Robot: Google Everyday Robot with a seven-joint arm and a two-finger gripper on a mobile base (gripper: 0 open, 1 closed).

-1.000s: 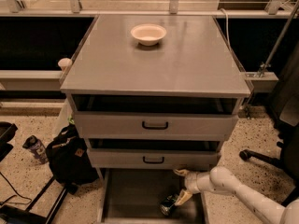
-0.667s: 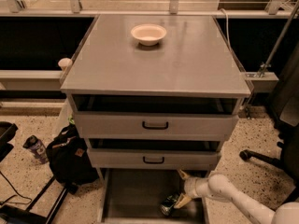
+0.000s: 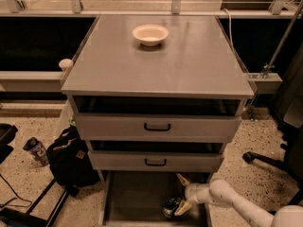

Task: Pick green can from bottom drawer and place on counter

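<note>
The green can (image 3: 170, 207) lies on its side on the floor of the open bottom drawer (image 3: 135, 197), near its front right. My gripper (image 3: 182, 194) reaches into the drawer from the right on a white arm. Its fingers are spread apart, one pointing up toward the middle drawer front and the other (image 3: 183, 207) touching the can's right end. The can is not between the fingers. The counter (image 3: 189, 70) is the grey top of the cabinet above.
A white bowl (image 3: 150, 34) sits at the back of the counter. The two upper drawers stand slightly open. A black bag (image 3: 71, 157) and a bottle (image 3: 35, 150) lie on the floor at left. A chair base (image 3: 265, 160) stands at right.
The arm has sunk lower and shifted a little left inside the bottom drawer, bringing the lower finger against the can. The can has not moved.
</note>
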